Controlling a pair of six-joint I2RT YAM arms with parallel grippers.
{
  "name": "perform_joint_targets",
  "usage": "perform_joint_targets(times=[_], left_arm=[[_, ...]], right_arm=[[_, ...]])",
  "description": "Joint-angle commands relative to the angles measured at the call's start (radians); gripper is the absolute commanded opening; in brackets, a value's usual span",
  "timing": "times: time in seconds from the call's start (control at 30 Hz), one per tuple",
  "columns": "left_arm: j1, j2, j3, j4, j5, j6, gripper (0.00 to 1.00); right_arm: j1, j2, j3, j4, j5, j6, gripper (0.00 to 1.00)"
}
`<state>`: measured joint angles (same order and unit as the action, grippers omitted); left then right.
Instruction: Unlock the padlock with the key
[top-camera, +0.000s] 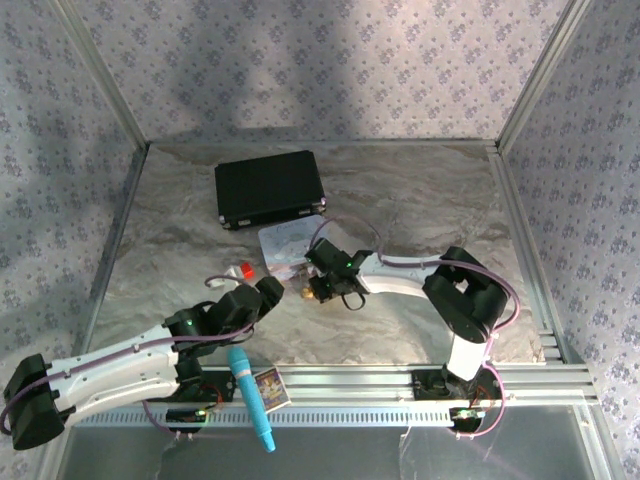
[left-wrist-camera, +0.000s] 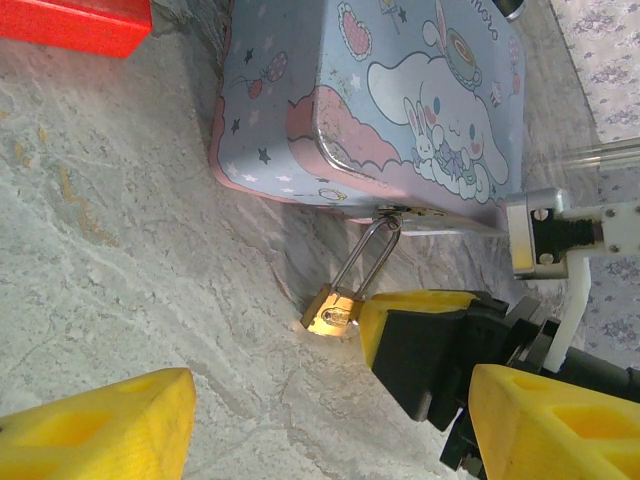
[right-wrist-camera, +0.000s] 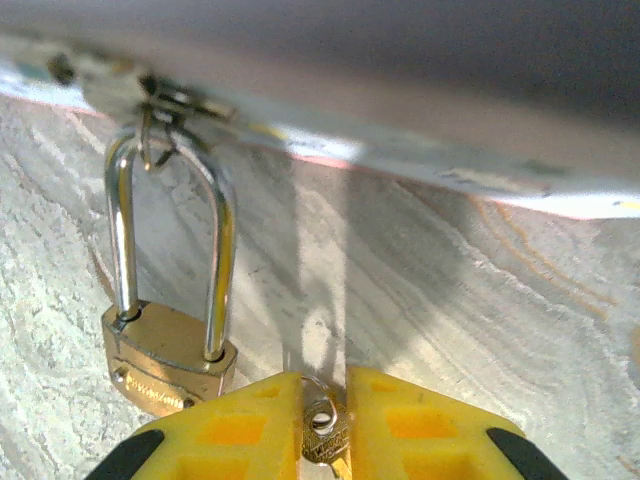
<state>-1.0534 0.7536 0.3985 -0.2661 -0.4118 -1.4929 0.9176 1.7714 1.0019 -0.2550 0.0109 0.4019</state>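
Note:
The small brass padlock (left-wrist-camera: 333, 311) lies on the marbled tabletop, its silvery shackle (right-wrist-camera: 215, 250) hooked through the hasp of the pastel tin (left-wrist-camera: 400, 90). My right gripper (right-wrist-camera: 325, 415) is closing on the key (right-wrist-camera: 322, 432); only the key's head and ring show between the yellow fingers (right-wrist-camera: 235, 425). The key sits just right of the padlock body (right-wrist-camera: 165, 362), outside it. In the left wrist view the right gripper's yellow finger (left-wrist-camera: 415, 315) touches the padlock's side. My left gripper (left-wrist-camera: 330, 430) is open and empty, a short way to the left of the padlock. From above, both grippers (top-camera: 268, 292) (top-camera: 322, 288) flank the padlock (top-camera: 304, 293).
A black case (top-camera: 268, 187) lies behind the tin (top-camera: 290, 240). A red block (top-camera: 245, 270) sits left of the tin. A blue marker (top-camera: 252, 398) and a small card box (top-camera: 271, 386) lie at the near edge. Metal frame rails and patterned walls bound the table.

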Motion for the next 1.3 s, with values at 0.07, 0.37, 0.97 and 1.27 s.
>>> perform_joint_targets(times=[0.07,0.37,0.97,1.27], left_arm=[[0.006,-0.002,0.008,-0.013,-0.018,0.0,0.72],[0.006,-0.002,0.007,-0.015,-0.015,0.0,0.72],[0.006,0.065,0.011,0.032,0.01,0.009,0.72],[0.004,0.113,0.016,0.072,0.036,0.011,0.72]], right_arm=[[0.022,-0.016,0.009,-0.069,0.013,-0.013,0.17],[0.008,0.023,0.049,-0.083,0.009,-0.036,0.07],[-0.041,-0.12,-0.027,-0.251,0.093,0.209,0.0],[-0.046,-0.251,-0.21,-0.194,0.033,0.35,0.0]])
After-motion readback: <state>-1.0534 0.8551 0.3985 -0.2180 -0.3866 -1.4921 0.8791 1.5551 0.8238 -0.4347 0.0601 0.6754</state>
